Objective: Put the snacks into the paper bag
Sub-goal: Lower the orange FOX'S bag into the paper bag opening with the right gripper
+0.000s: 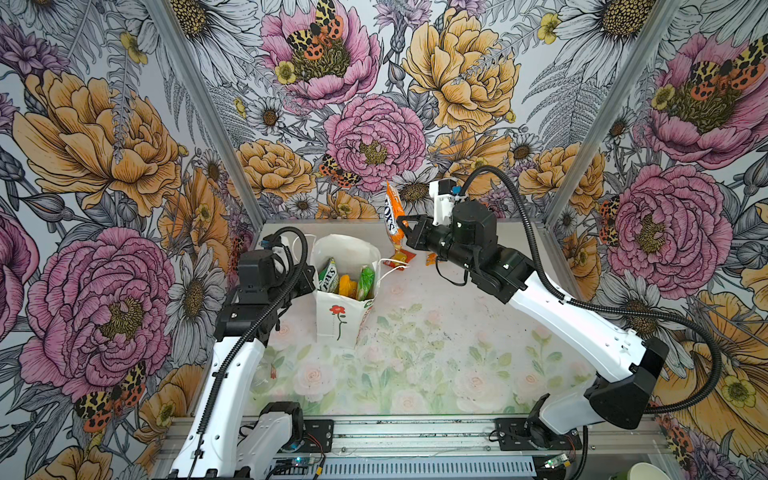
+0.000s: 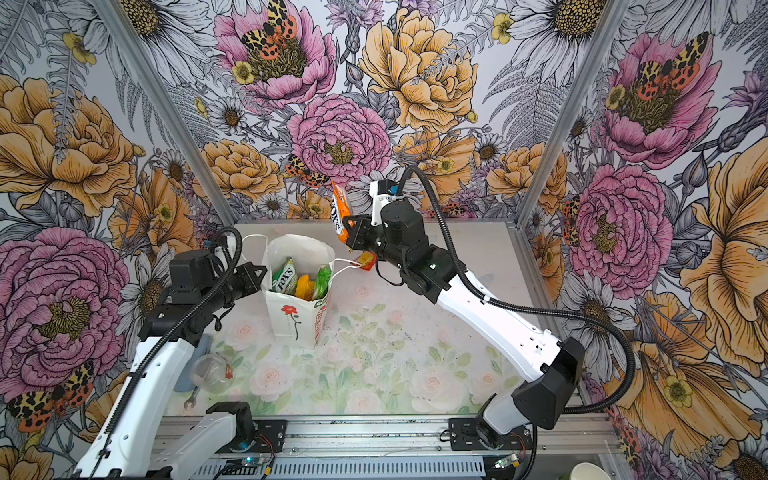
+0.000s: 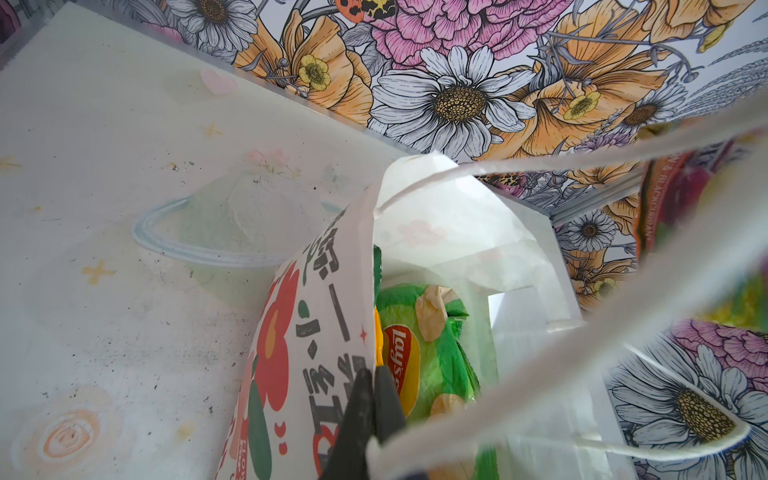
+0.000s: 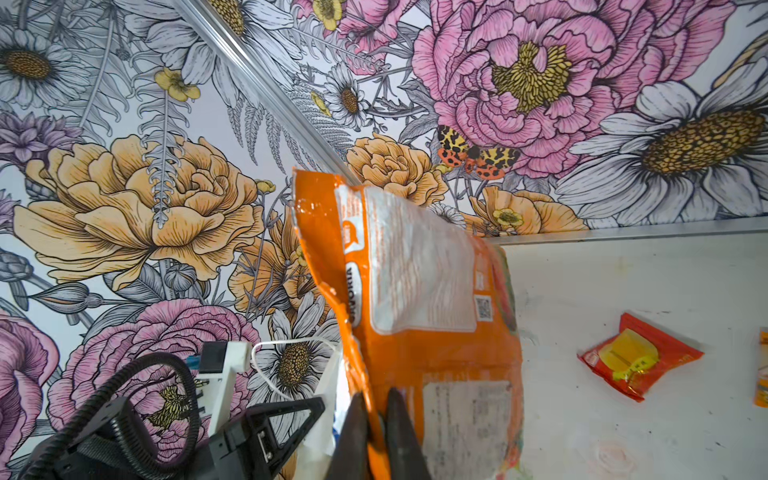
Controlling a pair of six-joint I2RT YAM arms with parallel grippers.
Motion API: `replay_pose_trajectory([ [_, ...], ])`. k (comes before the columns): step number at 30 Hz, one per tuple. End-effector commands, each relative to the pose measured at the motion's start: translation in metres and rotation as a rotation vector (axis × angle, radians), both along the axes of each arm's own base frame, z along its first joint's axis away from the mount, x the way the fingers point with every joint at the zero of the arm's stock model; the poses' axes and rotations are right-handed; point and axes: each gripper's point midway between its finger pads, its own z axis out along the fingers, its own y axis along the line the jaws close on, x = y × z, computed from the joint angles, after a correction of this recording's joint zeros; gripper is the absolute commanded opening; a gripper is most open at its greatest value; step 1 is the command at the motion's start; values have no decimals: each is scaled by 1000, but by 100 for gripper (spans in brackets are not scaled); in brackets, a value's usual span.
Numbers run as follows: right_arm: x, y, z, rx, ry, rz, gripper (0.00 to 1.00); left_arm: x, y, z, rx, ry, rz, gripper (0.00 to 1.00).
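Orange snack packet (image 1: 394,216), pinched in my right hand (image 1: 404,225) at upper middle of the frame, hangs right of the paper bag (image 1: 337,320); my left hand (image 3: 372,386) clamps its rim, so I should centre over the mouth, then release

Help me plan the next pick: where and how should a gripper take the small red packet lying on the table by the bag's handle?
Probably from straight above, closing across its yellow middle: the small red packet lies flat on the table, no edge lifted to pinch. Stay on the side away from the cord handle of the paper bag, which ends right beside it.
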Motion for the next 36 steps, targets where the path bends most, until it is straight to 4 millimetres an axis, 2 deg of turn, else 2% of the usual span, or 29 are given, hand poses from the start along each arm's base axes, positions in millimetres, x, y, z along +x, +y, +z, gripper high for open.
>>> replay_pose_trajectory([
  [1,-10,9,55,136,-112,47,0,3,-8,27,-22,-109,-35,5],
  [8,-43,54,71,239,-131,198,0,4,-7,27,-23,-110,-33,5],
  [13,-59,83,60,245,-118,251,0,4,-8,26,-24,-107,-33,5],
  [16,-62,102,45,251,-79,278,0,4,-7,27,-22,-110,-32,5],
  [19,-58,113,24,245,-26,263,0,4,-7,26,-22,-108,-30,5],
  [22,-52,118,5,273,26,243,0,4,-7,26,-22,-107,-31,5],
  [29,-47,132,-24,296,108,242,0,5,-6,26,-22,-106,-27,5],
  [36,-39,141,-66,259,207,196,0,5,-5,27,-22,-109,-24,4],
])
